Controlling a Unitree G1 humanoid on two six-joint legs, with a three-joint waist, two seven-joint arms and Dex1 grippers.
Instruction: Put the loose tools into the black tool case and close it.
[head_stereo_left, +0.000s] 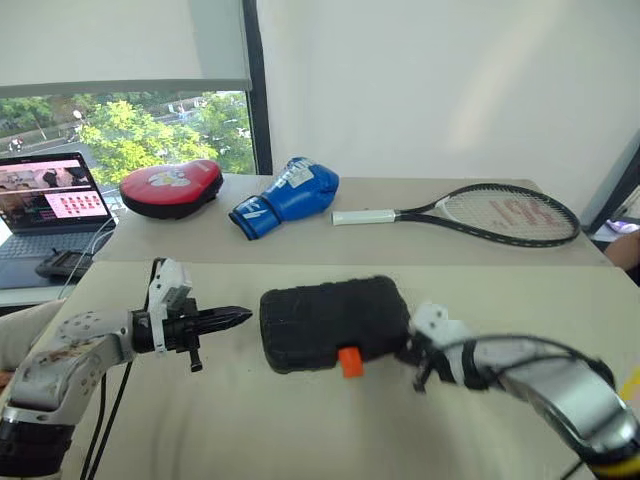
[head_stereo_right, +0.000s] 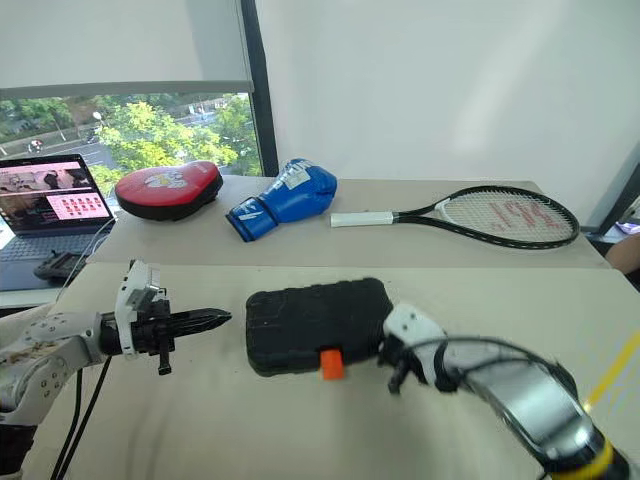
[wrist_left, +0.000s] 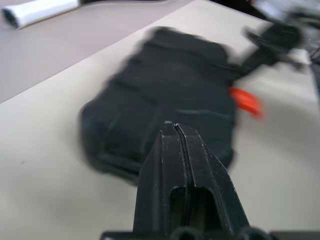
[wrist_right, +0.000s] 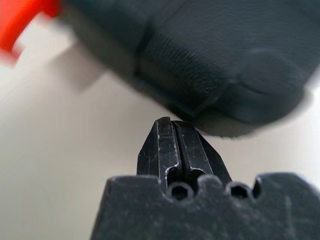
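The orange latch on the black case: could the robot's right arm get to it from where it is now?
Probably yes. The orange latch sits on the black case's near edge, facing the robot, and the right tool, shut, is at the case's near right corner. Only bare table lies between them.

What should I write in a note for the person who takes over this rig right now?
Left end effector: shut, empty, off the case's left side, pointing at it.
Right end effector: shut, empty, at the case's right corner; contact cannot be told.
Case: closed on the near table, orange latch facing the robot.
Done: lid is down. No loose tools lie on the table.
Left: check that the latch is snapped; the pictures do not settle it.
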